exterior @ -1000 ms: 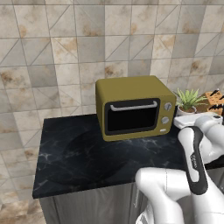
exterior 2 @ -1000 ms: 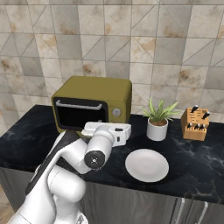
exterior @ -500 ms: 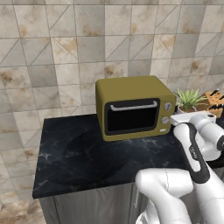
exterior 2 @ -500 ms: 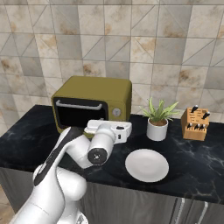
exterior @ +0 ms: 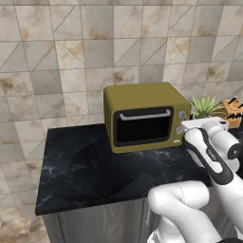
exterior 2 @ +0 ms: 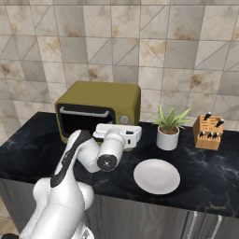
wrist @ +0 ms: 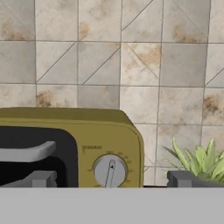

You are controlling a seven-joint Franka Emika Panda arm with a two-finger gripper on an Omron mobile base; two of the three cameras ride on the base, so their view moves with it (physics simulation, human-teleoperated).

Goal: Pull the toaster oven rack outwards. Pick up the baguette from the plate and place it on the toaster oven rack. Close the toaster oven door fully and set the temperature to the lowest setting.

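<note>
- black marbled stone counter (exterior: 95,175) carries everything, and the boxy olive-yellow toaster oven (exterior 2: 100,95) sits at the back of it against the tiled wall
- oven's dark glass door (exterior: 144,126) with the silver bar handle looks shut
- round white plate (exterior 2: 156,176) lies out front and to the right of the oven, looks bare
- potted green plant (exterior 2: 168,127) is just right of the oven
- two grey fingers (wrist: 38,179) are spread wide apart, gripping nothing, hanging in front of the oven's right side by the grey knob (wrist: 110,171)

One toaster oven (exterior 2: 99,109), one plate (exterior 2: 156,176), one potted plant (exterior 2: 168,127), one knife block (exterior 2: 208,132), and one counter (exterior 2: 210,170).
</note>
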